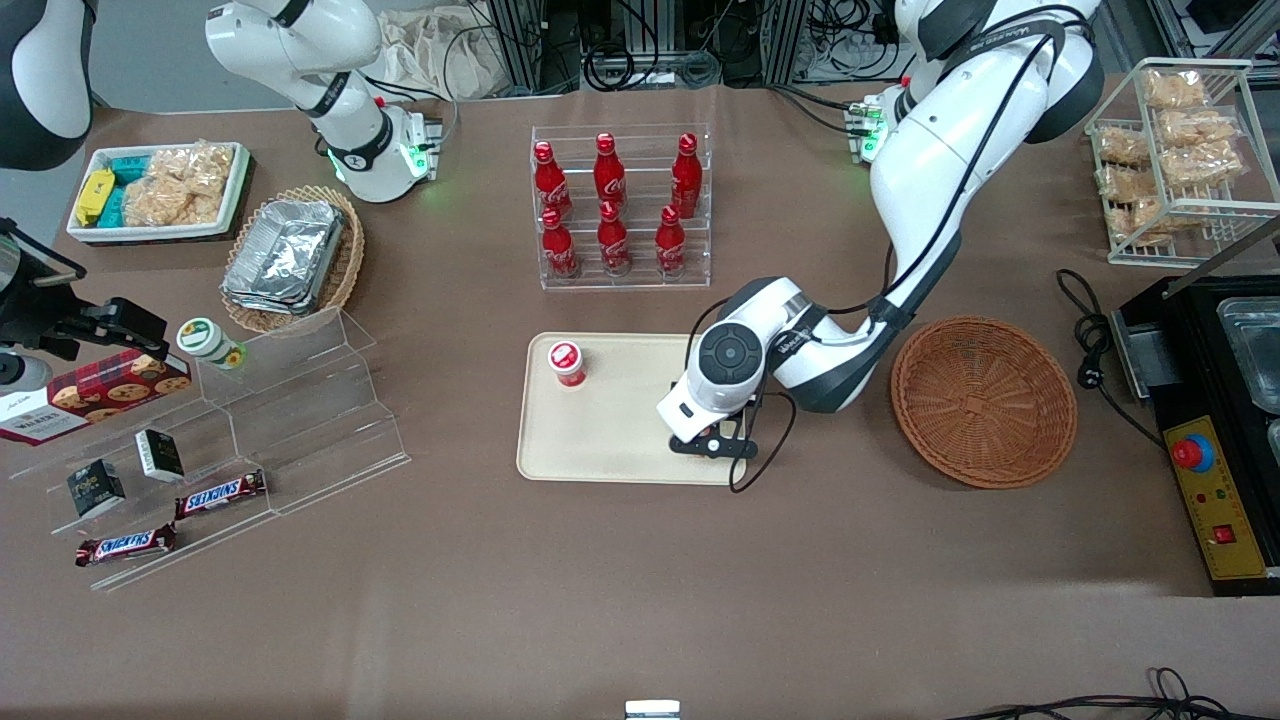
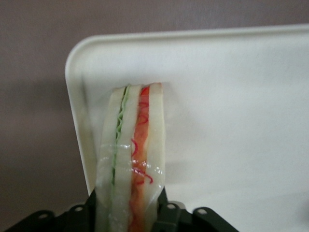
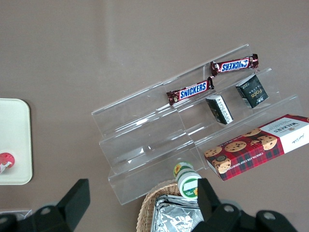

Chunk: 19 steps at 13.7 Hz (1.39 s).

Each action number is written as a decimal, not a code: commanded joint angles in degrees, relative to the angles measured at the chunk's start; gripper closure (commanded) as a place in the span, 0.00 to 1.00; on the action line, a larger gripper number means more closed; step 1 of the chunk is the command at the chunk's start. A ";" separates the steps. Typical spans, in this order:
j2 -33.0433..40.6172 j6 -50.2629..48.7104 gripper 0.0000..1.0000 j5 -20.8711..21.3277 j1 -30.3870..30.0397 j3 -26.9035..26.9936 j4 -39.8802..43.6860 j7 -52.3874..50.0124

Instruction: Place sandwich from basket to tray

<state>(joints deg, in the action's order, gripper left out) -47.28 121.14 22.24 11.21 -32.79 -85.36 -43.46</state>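
Note:
My left gripper (image 1: pixel 712 440) is low over the beige tray (image 1: pixel 600 440), at the tray's corner nearest the front camera on the working arm's side. In the left wrist view the gripper (image 2: pixel 130 215) is shut on the sandwich (image 2: pixel 133 145), a wrapped white wedge with green and red-orange filling. The sandwich points down at the tray (image 2: pixel 231 121) close to its rounded corner. In the front view the arm hides the sandwich. The round reddish-brown basket (image 1: pixel 985 400) stands empty beside the tray, toward the working arm's end.
A small red-capped bottle (image 1: pixel 567 363) stands on the tray. A clear rack of red cola bottles (image 1: pixel 620 205) stands farther from the front camera than the tray. A clear stepped stand (image 1: pixel 300 420) with snacks is toward the parked arm's end. A black control box (image 1: pixel 1215 480) is near the basket.

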 commanded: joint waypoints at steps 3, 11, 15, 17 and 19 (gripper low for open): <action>3.15 -4.67 0.00 0.17 -1.44 0.09 5.20 0.04; 19.83 -18.82 0.00 -5.45 -4.88 2.80 5.21 1.27; 28.36 -23.50 0.00 -11.33 -4.88 8.86 2.40 5.92; 32.85 -23.32 0.00 -14.23 -4.97 13.77 -0.85 11.08; 37.85 -22.88 0.00 -18.97 -4.97 20.54 -5.67 19.60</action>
<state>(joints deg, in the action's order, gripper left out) -16.10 97.53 7.47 6.22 -17.88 -83.77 -30.59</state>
